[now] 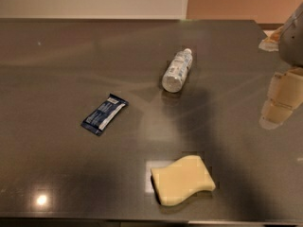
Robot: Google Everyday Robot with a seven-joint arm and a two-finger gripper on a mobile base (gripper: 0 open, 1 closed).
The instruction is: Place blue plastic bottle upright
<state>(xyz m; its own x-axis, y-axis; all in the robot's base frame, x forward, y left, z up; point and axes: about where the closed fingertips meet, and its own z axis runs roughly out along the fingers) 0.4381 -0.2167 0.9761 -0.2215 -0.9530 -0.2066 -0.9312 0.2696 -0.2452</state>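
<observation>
The blue plastic bottle (177, 71) lies on its side on the dark grey table (57, 70), just right of the middle. It is clear with a pale label, and its white cap (188, 52) points toward the far edge. My gripper (278, 103) hangs at the right edge of the view, above the table. It is well to the right of the bottle and a little nearer than it, not touching it. It holds nothing that I can see.
A flat dark-blue snack wrapper (104, 113) lies left of the middle. A yellow wavy sponge (183, 179) lies near the table's front edge. One finger of my gripper shows near the table's far right corner, partly behind my arm.
</observation>
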